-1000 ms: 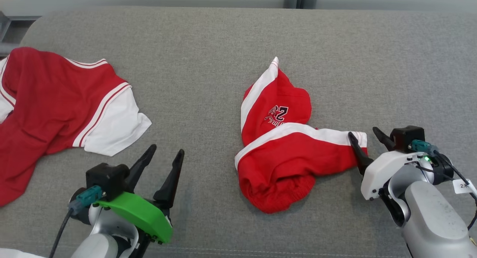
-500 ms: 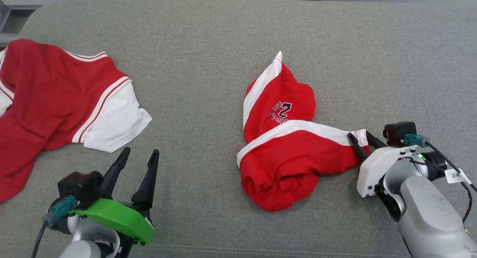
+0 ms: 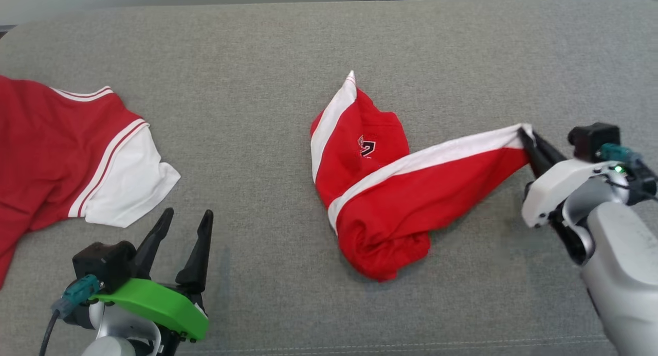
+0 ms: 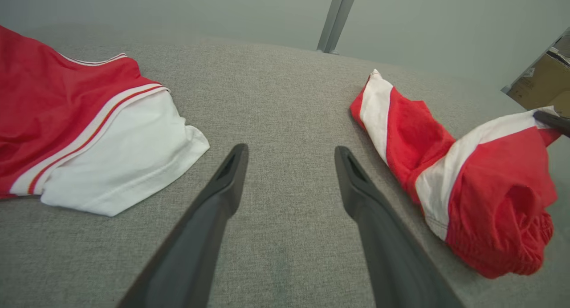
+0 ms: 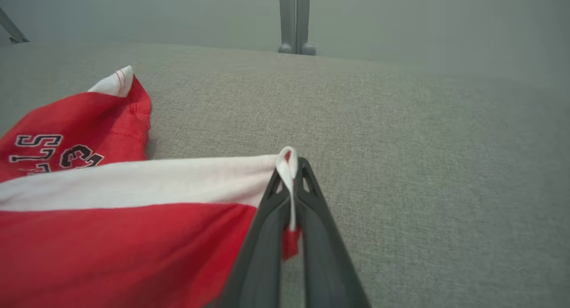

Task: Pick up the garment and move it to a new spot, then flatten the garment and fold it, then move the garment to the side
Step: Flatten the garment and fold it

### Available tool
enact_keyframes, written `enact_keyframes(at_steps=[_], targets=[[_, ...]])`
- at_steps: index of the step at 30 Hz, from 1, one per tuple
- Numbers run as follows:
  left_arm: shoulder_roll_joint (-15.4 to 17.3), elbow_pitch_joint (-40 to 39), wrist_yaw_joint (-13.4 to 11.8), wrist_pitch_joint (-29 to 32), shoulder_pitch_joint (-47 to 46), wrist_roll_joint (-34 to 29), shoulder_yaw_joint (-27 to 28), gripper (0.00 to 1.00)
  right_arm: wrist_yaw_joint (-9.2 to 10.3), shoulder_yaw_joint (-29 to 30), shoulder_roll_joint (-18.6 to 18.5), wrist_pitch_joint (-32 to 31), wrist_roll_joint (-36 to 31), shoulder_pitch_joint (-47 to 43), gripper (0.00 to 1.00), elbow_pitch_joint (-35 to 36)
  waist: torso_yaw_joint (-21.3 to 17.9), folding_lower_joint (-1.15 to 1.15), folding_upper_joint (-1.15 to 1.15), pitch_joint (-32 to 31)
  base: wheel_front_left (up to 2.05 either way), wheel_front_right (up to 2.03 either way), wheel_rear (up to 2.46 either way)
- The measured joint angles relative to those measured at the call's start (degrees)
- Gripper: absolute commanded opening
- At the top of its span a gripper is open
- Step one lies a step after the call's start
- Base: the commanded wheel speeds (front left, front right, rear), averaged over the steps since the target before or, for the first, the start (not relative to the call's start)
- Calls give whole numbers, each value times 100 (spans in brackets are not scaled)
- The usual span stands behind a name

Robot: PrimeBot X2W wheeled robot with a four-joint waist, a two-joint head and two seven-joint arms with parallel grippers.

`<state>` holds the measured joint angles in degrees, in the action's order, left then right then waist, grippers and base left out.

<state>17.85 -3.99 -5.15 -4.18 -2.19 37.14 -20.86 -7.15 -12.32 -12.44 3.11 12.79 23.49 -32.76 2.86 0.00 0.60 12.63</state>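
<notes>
Closing on the white hem corner, right end effector (image 3: 527,140) now pinches the shorts (image 3: 390,201) and has drawn that leg taut, up and rightward, so I judge the pickup begun. Nearest, left end effector (image 3: 187,214) hangs empty, fingers spread. Shorts lie bunched mid-cushion (image 3: 257,47). Their dark print (image 3: 367,147) is half folded: a partial "2", letters unreadable. Jersey (image 3: 61,155) lies left.
</notes>
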Motion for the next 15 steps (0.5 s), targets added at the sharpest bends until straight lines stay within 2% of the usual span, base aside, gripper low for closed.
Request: enact_keyframes(at_steps=[4,15], targets=[[-32,4,19,1,1,-1,-186,100,0,214,-349,136,40,86,0,235,-157,0,0,-17,0,0,0],[-326,27,380,178,-112,-63,-950,100,27,778,-1003,147,151,-327,0,267,-539,0,0,-59,0,0,0]])
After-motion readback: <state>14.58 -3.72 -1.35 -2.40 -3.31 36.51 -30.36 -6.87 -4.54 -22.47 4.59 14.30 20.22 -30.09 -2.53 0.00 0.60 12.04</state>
